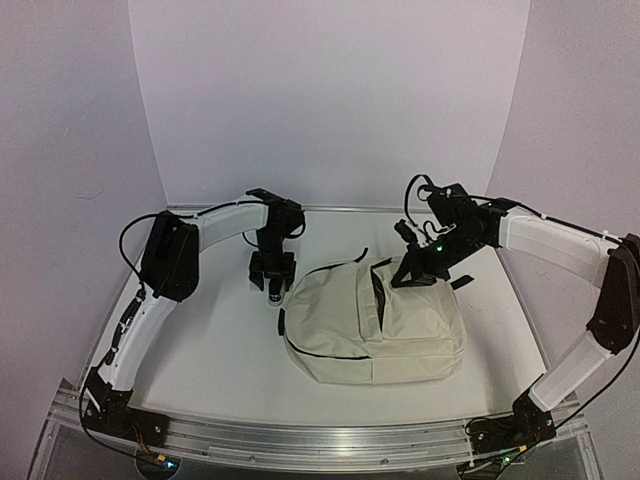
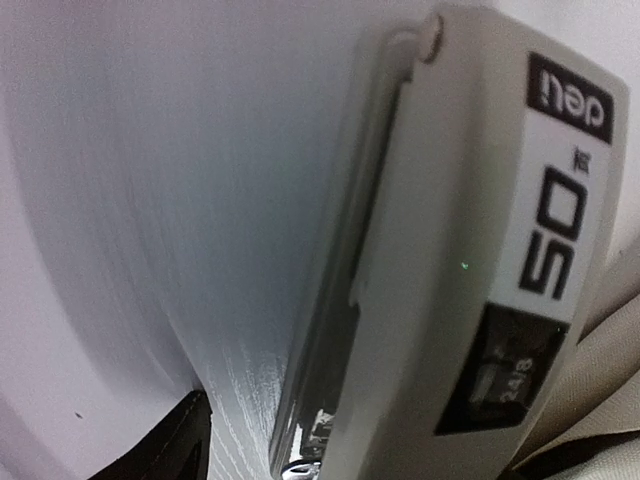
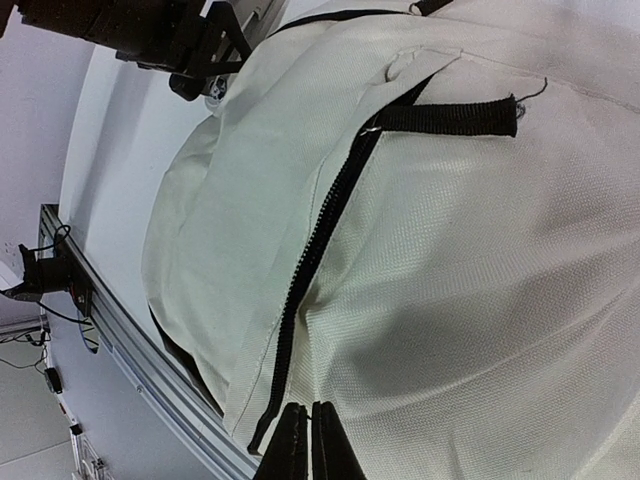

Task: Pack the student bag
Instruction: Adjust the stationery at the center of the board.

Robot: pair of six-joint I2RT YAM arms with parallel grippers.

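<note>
The student bag [image 1: 370, 325], cream fabric with black zipper lines, lies on the white table right of centre. My right gripper [image 1: 412, 272] sits at its far top edge. In the right wrist view its jaws [image 3: 308, 438] are shut, with the bag [image 3: 480, 280] fabric puckering toward the tips beside the zipper [image 3: 320, 240]. My left gripper [image 1: 272, 278] points down just left of the bag. In the left wrist view a white stapler [image 2: 450, 280] with a black label fills the space between the jaws. A strip of table shows between the dark left finger [image 2: 165, 445] and the stapler. The right finger is hidden.
An aluminium rail [image 1: 320, 440] runs along the near table edge, also visible in the right wrist view as a rail [image 3: 130, 350]. White walls close in the back and sides. A black strap tab [image 3: 450, 117] lies on the bag's top.
</note>
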